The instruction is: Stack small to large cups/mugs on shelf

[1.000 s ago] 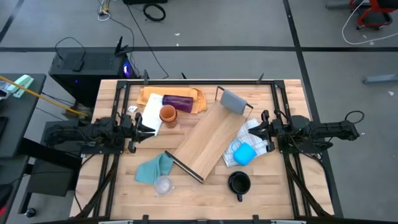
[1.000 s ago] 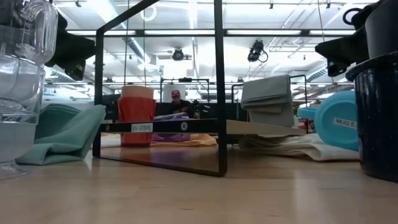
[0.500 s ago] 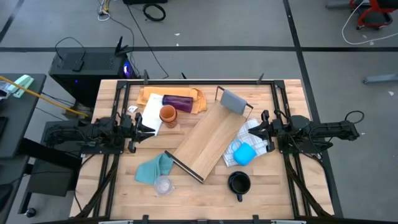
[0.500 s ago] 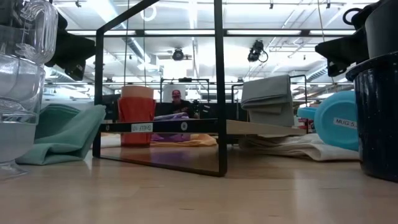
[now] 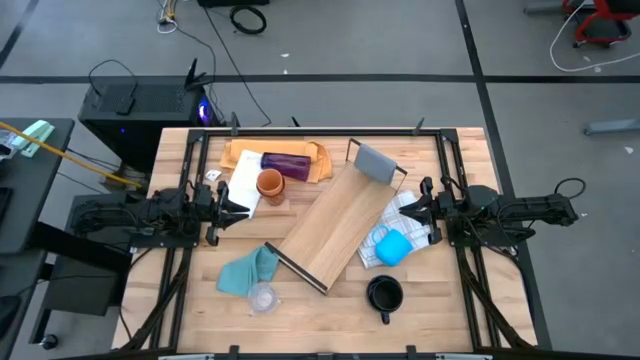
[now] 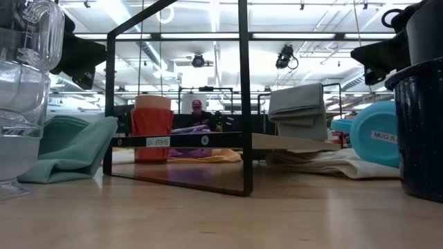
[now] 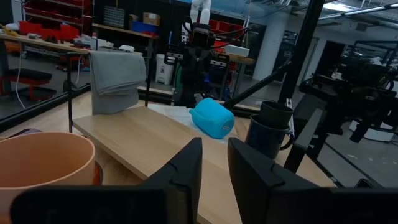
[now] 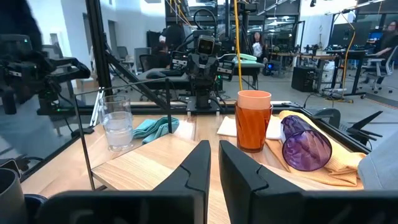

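Overhead, the shelf (image 5: 335,230), a long light-wood board with thin black end frames and a grey cloth draped over the frame at its far end, lies diagonally across the middle of the table (image 5: 440,320). The left gripper (image 5: 238,204) rests at the table's left side, its fingers (image 7: 186,171) nearly together with only a slim gap between them and holding nothing. The right gripper (image 5: 414,207) rests at the right side, its fingers (image 8: 198,165) likewise almost closed and empty. To the left of the shelf, the amber translucent cup (image 5: 270,184) stands upright with a tan cup nested inside it, just beside the purple tumbler (image 5: 286,162), which lies on its side on an orange-yellow cloth. The teal cloth (image 5: 245,270) lies near the shelf's near end, and the clear cups (image 5: 262,298), stacked together, stand just beside it toward the table's front edge. To the right of the shelf, the light blue mug (image 5: 391,247) lies on its side on the white checked cloth (image 5: 408,212). The dark mug (image 5: 384,294) stands upright near the front edge, with a black cup seated inside it. In the low view, a person (image 6: 198,111) shows far off in the room behind the table.
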You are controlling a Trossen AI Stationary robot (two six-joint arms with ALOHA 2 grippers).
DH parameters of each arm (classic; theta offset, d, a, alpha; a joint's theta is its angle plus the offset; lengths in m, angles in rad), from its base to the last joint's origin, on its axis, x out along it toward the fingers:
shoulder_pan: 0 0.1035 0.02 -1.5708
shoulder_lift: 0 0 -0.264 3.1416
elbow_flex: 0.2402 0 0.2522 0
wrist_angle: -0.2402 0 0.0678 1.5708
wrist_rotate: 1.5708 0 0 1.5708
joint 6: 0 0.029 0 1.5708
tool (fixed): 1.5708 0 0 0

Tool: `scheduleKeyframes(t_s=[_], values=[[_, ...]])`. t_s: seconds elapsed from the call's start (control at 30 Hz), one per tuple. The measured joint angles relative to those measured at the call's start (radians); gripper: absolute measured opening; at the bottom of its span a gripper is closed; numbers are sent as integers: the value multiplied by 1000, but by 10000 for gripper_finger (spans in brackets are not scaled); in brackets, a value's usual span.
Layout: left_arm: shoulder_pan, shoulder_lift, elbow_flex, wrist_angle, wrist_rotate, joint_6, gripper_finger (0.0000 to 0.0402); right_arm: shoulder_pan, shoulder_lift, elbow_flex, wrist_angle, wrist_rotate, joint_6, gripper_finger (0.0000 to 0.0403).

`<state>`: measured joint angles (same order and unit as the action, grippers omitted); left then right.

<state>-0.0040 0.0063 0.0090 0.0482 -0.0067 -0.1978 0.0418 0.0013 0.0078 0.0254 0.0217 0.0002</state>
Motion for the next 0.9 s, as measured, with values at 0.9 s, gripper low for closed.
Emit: scheduleKeyframes(t_s=[0.9], values=[[0, 0, 0, 0, 0, 0, 85, 0, 0, 0, 0, 0, 0, 41]])
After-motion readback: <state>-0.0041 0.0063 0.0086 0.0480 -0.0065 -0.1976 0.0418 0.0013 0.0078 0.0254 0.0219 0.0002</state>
